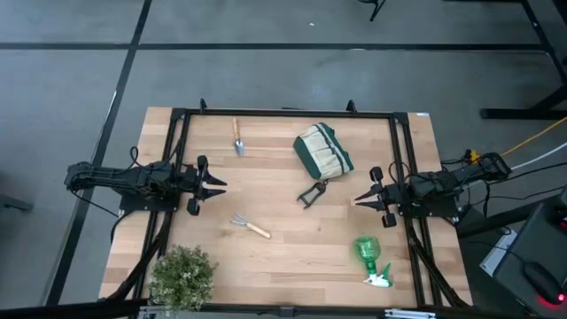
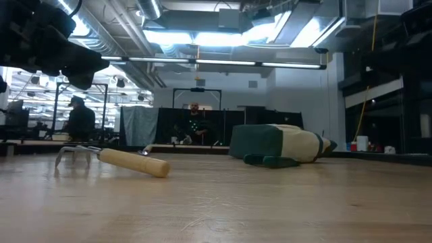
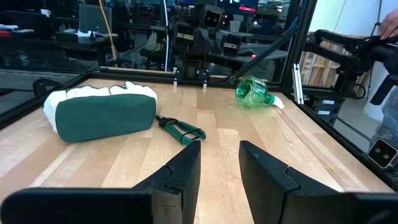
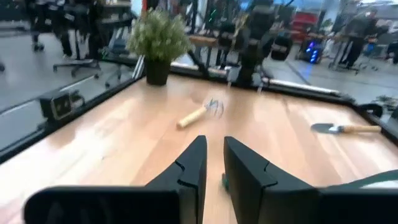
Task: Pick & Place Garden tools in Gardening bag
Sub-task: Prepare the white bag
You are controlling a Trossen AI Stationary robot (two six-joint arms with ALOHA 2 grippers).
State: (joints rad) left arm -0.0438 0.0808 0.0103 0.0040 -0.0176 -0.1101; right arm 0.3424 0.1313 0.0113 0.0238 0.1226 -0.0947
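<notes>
Both grippers wait empty at the table's sides, left gripper [image 3: 219, 163] and right gripper [image 4: 214, 163], fingers slightly parted. Just ahead of the right: one shears [image 3: 180, 129], one bag [image 3: 102, 112] lying sideways. Better right the bag first. Farther: one rake [image 4: 198, 114], one trowel [image 4: 346, 128], one spray bottle [image 3: 254, 92].

open tabletop [image 1: 283, 239] between rake [image 1: 251, 226], shears [image 1: 311, 192]
</notes>
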